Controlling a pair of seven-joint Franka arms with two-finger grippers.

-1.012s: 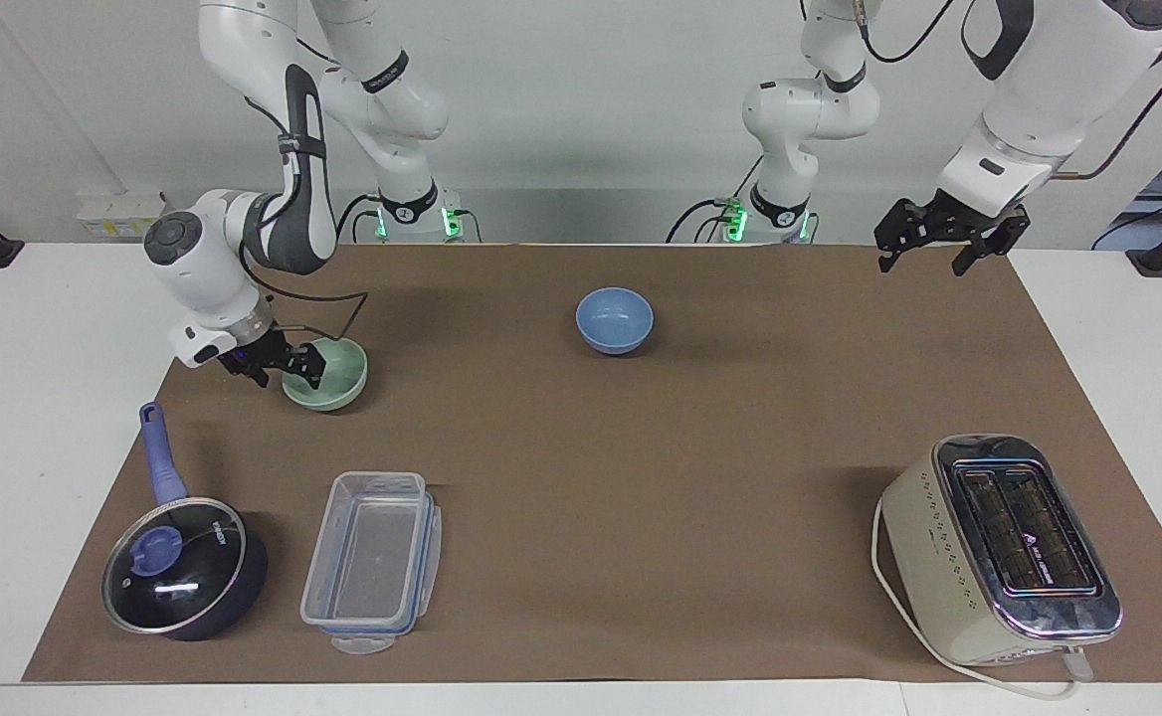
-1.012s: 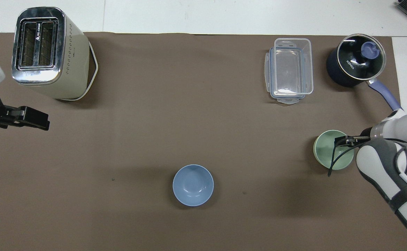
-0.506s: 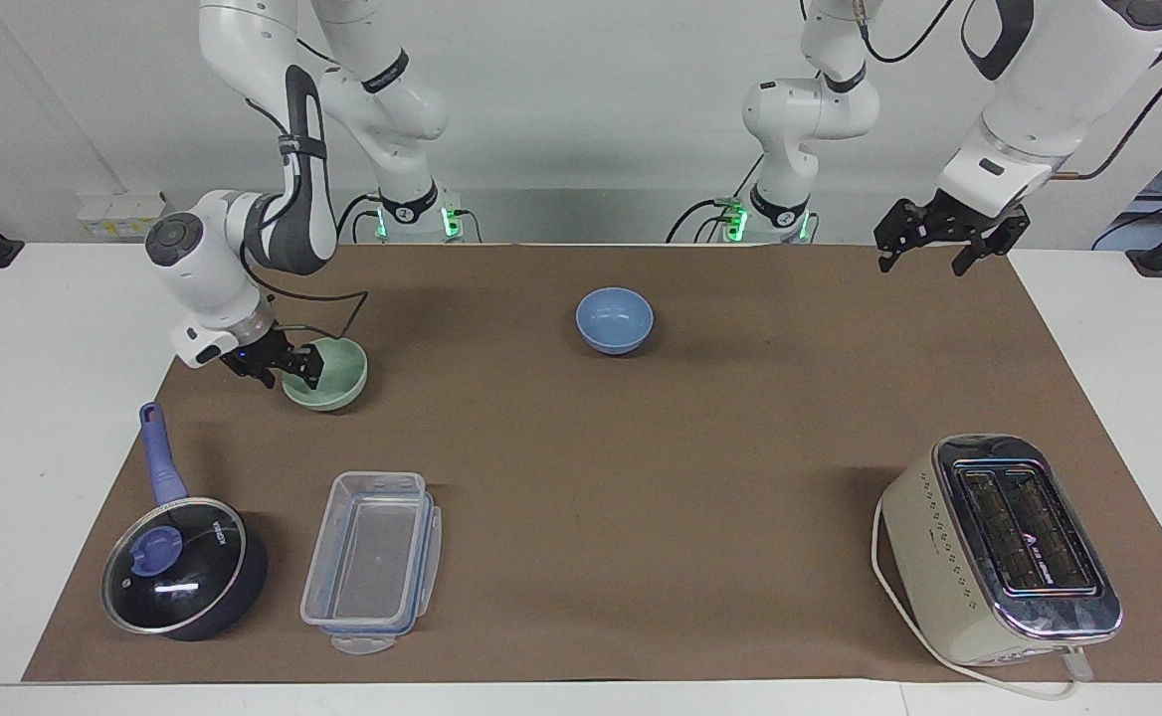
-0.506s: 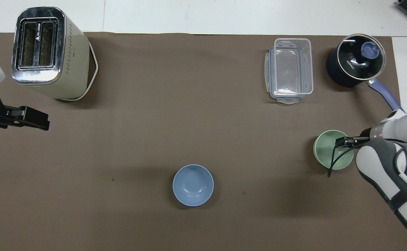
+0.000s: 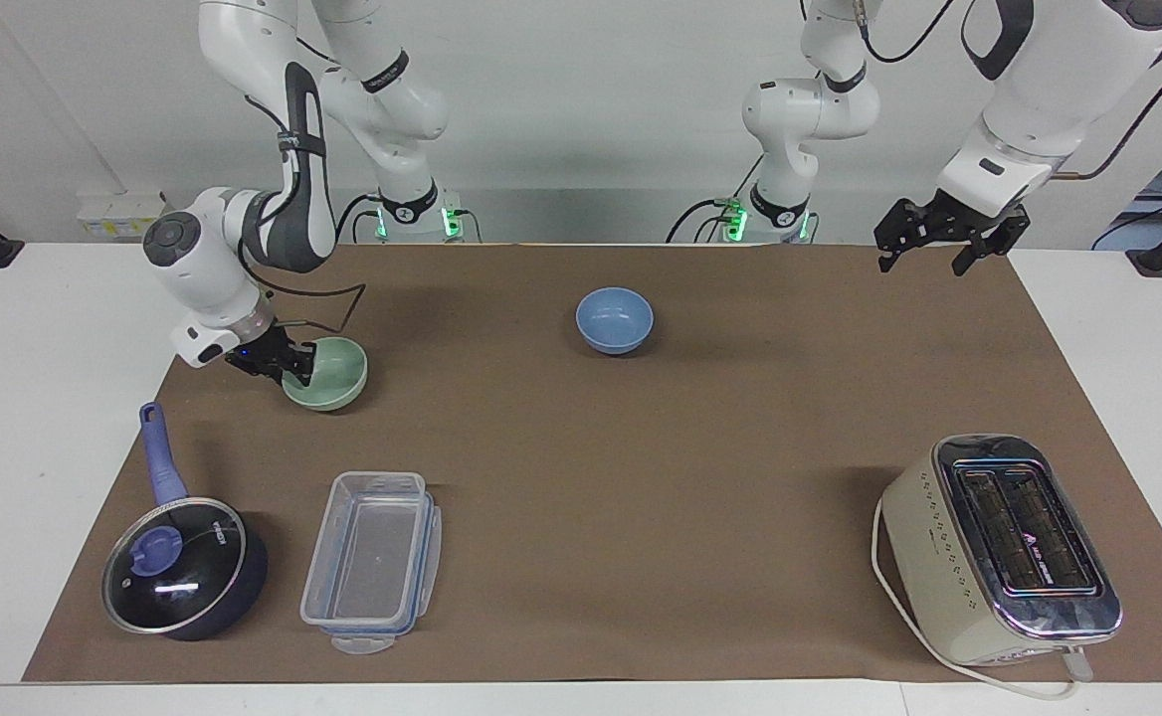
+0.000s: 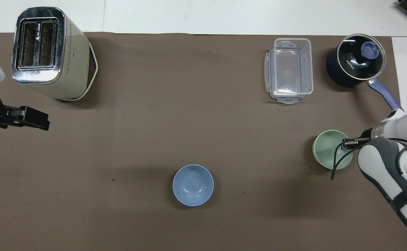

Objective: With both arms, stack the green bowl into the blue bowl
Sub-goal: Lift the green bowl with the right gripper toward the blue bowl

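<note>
- The right gripper [image 5: 288, 366] sits low at the middle left of the facing view, its fingers closing around the rim of the green bowl [image 5: 330, 378]; one finger is inside the bowl and one outside.
- In the overhead view the right gripper [image 6: 347, 142] shows at the middle right, on the bowl's [image 6: 329, 149] edge toward the right arm's end of the table.
- The green bowl rests on the brown mat [image 5: 641, 467], upright.
- The blue bowl [image 5: 614, 319] stands alone on the mat at upper centre of the facing view, well apart from the green bowl and nearer to the robots; overhead it [image 6: 193, 185] lies at lower centre.
- The left gripper [image 5: 939, 244] hangs in the air at the upper right of the facing view, fingers spread wide and holding nothing; the left arm waits.
- At the lower left of the facing view stand a lidded saucepan [image 5: 183, 567] and a clear plastic box [image 5: 372, 562].
- A toaster [image 5: 1004, 547] stands at the lower right.
</note>
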